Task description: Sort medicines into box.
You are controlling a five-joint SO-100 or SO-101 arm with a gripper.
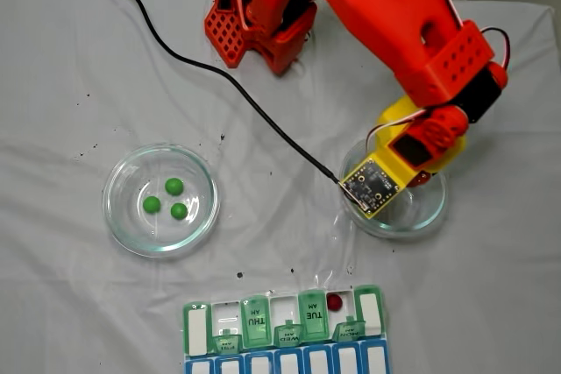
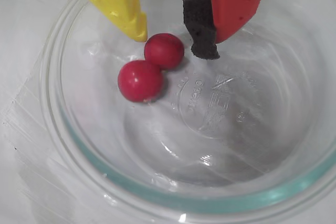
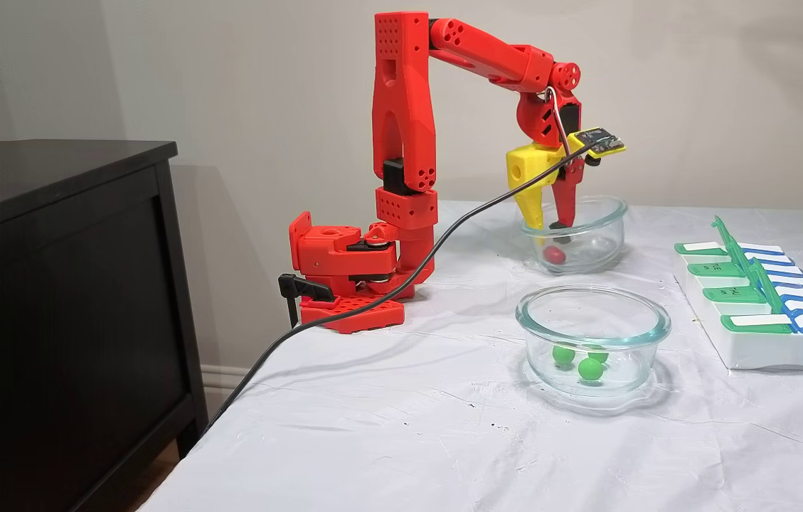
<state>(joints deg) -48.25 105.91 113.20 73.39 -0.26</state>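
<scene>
The tool hangs open inside a glass dish, its yellow and red tips either side of one of two touching red pills. Near that dish, the pill box has lids reading THU AM and TUE AM, and one red pill sits in an open slot.

Two round clear glass dishes are placed well apart on a wrinkled white cloth-covered table, a thin black cable is laid across it, and a dark wooden cabinet is seen beside the table.
</scene>
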